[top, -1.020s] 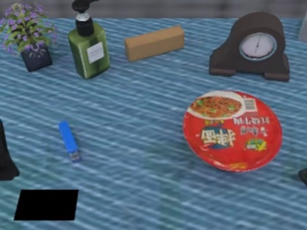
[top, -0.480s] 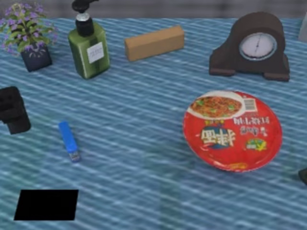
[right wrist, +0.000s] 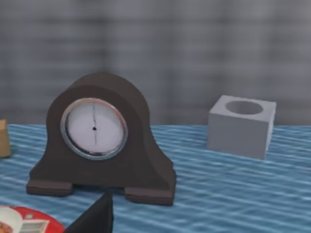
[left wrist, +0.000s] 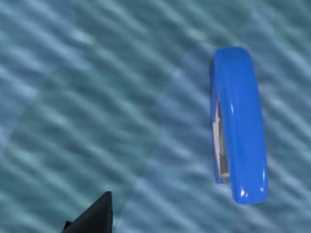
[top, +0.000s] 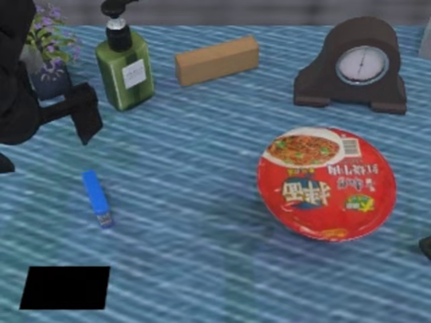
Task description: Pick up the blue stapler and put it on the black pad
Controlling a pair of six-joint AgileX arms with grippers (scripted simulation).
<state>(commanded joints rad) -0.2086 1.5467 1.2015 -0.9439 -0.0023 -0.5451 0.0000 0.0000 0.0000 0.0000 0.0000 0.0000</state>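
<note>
— Where does the blue stapler (top: 96,198) lie from the left gripper (top: 86,120)?
— Lower in the top view's left half, just below it, long axis near vertical; the black pad (top: 65,287) sits lower left
— Is it holding anything?
— Nothing; its opening I cannot tell. The right arm is parked at the right edge

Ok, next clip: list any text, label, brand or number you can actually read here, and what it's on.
Nothing reads clearly.
Red noodle bowl lid: large white characters and a barcode, upside down, too blurred to quote.
Green soap bottle: white label, print too small.
Clock: plain dial, no numerals visible.
</note>
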